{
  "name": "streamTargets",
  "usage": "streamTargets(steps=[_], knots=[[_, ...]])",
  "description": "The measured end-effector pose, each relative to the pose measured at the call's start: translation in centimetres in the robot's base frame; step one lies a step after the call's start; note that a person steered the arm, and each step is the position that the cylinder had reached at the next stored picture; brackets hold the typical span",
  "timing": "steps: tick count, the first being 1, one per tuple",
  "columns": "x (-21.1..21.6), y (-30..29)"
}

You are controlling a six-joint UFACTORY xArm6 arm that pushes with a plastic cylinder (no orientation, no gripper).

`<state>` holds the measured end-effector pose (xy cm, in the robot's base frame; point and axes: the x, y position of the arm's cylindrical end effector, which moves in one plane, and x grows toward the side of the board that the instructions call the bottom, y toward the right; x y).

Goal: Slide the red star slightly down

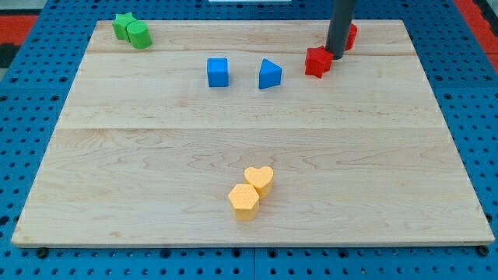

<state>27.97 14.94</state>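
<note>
- Green pair, far left at the view's top: a green star [121, 24] touching a green cylinder [139, 34]. Both sit well apart from your work.
- Blue cube [218, 71] and blue triangular block [270, 74], side by side near the top, left of the target.
- Yellow hexagon [243, 201] touching a yellow heart [259, 180], near the view's bottom centre.
- Red star [317, 61], your target: on the worktop [156, 155] near the top, right of centre. You can judge it light, rigid, and quick to slide on smooth wood. Nothing to grip; push on its upper edge, centred, or it may spin.
- Your tip [337, 54] stands just beside the star's upper right; contact cannot be told. No hand is fitted, so none is spread or pinching.
- Second red block [350, 36], partly hidden behind the rod; it looks like a cylinder.
- No brands, labels or writing are readable.
</note>
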Motion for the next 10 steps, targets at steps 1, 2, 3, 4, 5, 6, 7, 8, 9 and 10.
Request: streamTargets(steps=[1, 2, 3, 4, 5, 6, 7, 8, 9, 10], knots=[[-3.1, 1.2], [-0.6, 1.2], [-1.7, 0.4], [-4.1, -0.2], [-2.6, -2.0], [-2.1, -4.5], [0.5, -4.2], [2.1, -2.7], [1.1, -2.3], [0.6, 7.6]])
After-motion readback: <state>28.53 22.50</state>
